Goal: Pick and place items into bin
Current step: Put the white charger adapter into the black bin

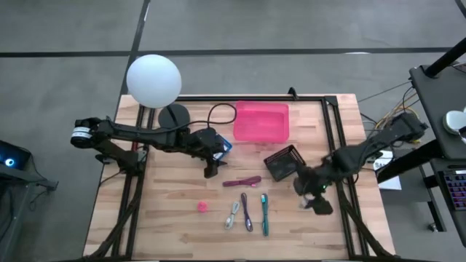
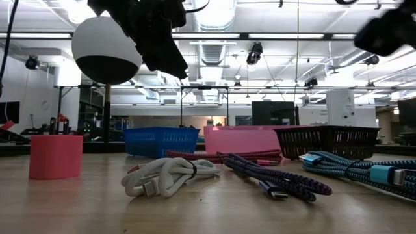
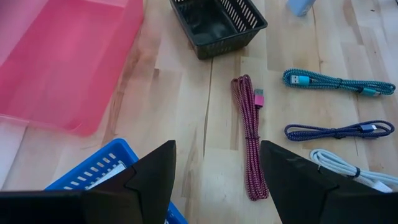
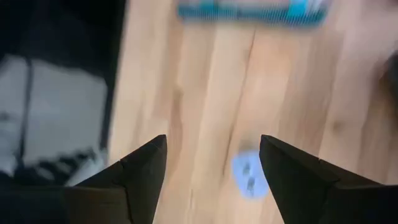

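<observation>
- Table (image 1: 167,218): pink bin (image 1: 261,121) at 12 o'clock, black mesh basket (image 1: 284,161) by centre, blue basket (image 1: 223,145) partly under L arm.
- Left gripper (image 1: 212,167) hangs approx. 9 o'clock of the maroon cable (image 1: 242,181), jaws apart, nothing held. Right gripper (image 1: 318,202) hovers at 3 o'clock edge, jaws apart, a small light-blue piece (image 4: 247,175) right below and between them.
- Items, all loose on the wood at approx. 6 o'clock: maroon, teal cable (image 1: 264,212), purple cable (image 1: 247,211), white cable (image 1: 233,215), pink piece (image 1: 202,207).
- Step in hand, my read: R arm going for the blue piece. Do it well: centre jaws over it, drop straight, close only at wood level; it's small, likely to skid.
- Views: L wrist shows the sticks are coiled braided USB cables; high view doesn't. Low view shows pink piece (image 2: 56,156) as a squat cylinder, not a ball.
</observation>
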Motion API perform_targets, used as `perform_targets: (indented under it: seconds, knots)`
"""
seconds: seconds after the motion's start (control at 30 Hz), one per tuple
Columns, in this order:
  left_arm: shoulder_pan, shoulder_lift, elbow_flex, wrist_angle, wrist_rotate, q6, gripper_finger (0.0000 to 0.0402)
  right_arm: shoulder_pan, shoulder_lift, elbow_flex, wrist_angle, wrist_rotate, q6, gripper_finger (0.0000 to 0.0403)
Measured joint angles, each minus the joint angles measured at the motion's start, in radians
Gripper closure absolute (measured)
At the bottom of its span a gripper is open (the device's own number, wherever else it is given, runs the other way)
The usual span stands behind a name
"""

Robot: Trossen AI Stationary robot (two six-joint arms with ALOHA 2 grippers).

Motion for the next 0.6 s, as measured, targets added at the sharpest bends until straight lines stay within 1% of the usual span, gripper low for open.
perform_targets:
  seconds: [0.2, 0.3, 0.37, 0.47, 0.6]
  knots:
    - [0.000, 0.000, -0.005, 0.000, -0.002, 0.000, 0.0187, 0.068, 0.140, -0.007, -0.027, 0.003, -0.011, 0.0167]
    - [0.000, 0.000, -0.005, 0.000, -0.011, 0.000, 0.0187, 0.084, 0.203, -0.008, -0.031, 0.028, -0.052, 0.0167]
    - [0.000, 0.000, -0.005, 0.000, -0.019, 0.001, 0.0187, 0.090, 0.238, -0.008, -0.034, 0.063, -0.046, 0.0167]
    - [0.000, 0.000, -0.005, 0.000, -0.019, 0.001, 0.0187, 0.090, 0.278, -0.008, -0.048, 0.106, -0.047, 0.0171]
    - [0.000, 0.000, -0.005, 0.000, -0.019, 0.001, 0.0187, 0.094, 0.311, -0.008, -0.061, 0.106, -0.116, 0.0174]
